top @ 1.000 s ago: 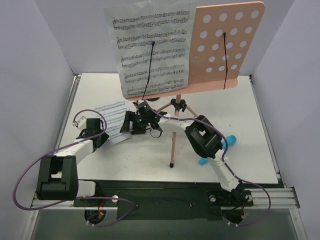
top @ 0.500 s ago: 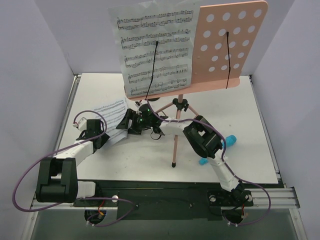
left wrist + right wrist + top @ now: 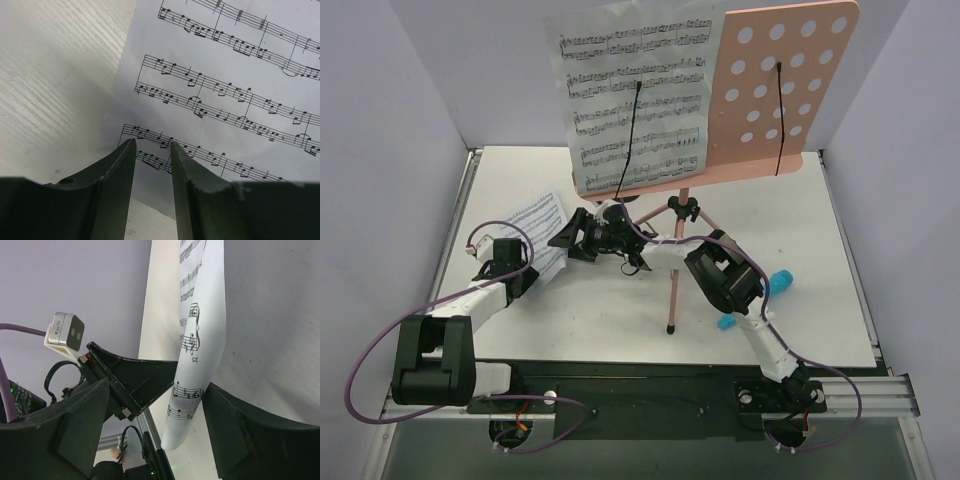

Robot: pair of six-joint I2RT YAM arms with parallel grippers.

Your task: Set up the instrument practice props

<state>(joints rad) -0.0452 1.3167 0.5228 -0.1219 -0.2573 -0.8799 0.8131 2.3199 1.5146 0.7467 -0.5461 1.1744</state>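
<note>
The second music sheet (image 3: 192, 340) stands curled off the tabletop (image 3: 800, 270) near its left edge, between the parted fingers of the right gripper (image 3: 157, 390). The left gripper (image 3: 152, 145) fingers are also apart, at its lower edge. A crease could be caused by squeezing the curl, and the pink music stand (image 3: 790, 90) by the far edge could be tipped by the right arm (image 3: 720, 275). Only "25" is readable

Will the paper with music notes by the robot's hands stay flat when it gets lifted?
Probably not: the thin white printed music sheet bows into a curve in the right wrist view, so it looks floppy. It likely weighs little and might crease if pinched.
</note>
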